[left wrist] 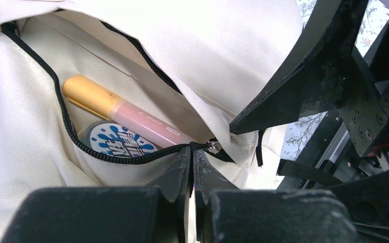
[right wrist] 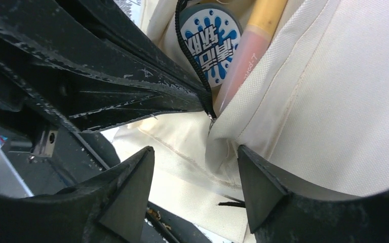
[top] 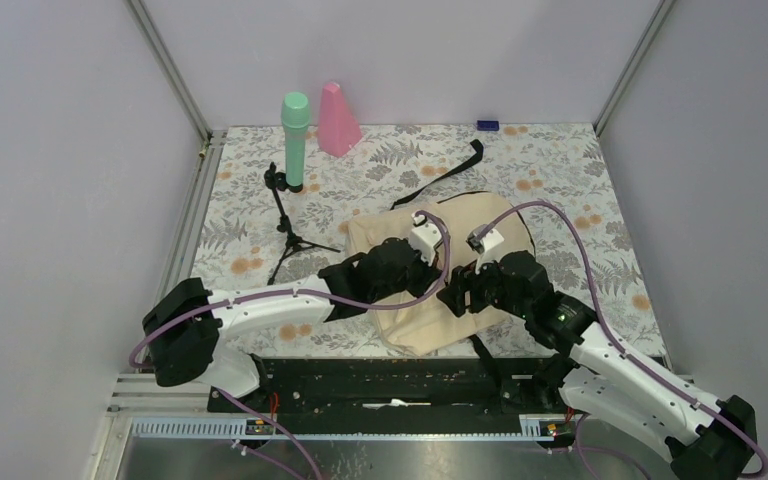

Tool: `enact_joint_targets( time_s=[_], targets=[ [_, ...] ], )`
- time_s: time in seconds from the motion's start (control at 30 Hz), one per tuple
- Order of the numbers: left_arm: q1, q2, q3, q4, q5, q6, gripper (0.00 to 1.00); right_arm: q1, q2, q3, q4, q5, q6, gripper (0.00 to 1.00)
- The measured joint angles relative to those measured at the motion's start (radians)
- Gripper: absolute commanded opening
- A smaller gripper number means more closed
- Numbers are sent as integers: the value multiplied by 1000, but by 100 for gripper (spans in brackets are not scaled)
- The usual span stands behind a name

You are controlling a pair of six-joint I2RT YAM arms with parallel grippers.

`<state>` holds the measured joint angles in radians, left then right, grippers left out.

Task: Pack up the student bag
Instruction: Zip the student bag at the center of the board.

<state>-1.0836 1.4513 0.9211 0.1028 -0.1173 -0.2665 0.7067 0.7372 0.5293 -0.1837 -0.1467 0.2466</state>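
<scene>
The student bag is a cream backpack lying in the middle of the table. Its black zipper stands partly open. Inside the pocket lie a pen with a yellow cap and pink body and a round disc with a blue splash print. My left gripper is shut on the zipper pull at the end of the opening. My right gripper is open, its fingertips either side of a fold of the bag's cream fabric just below the zipper end. The disc and pen also show in the right wrist view.
A green cylinder stands on a black tripod at the back left, with a pink cone-shaped thing beside it. A small blue object lies at the back wall. A black strap trails behind the bag.
</scene>
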Motion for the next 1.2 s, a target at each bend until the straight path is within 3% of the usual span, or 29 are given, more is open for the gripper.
enact_joint_targets(
  time_s=[0.47, 0.63, 0.8, 1.2],
  targets=[
    [19, -18, 12, -31, 1, 14, 0, 136, 104, -10, 94, 242, -84, 55],
    [24, -20, 13, -42, 0, 19, 0, 177, 132, -10, 111, 350, -106, 22],
    [27, -24, 13, -42, -2, 35, 0, 189, 132, -11, 116, 403, -103, 2],
    [23, -24, 13, -40, -62, 122, 0, 192, 114, -6, 100, 406, -95, 0]
  ],
)
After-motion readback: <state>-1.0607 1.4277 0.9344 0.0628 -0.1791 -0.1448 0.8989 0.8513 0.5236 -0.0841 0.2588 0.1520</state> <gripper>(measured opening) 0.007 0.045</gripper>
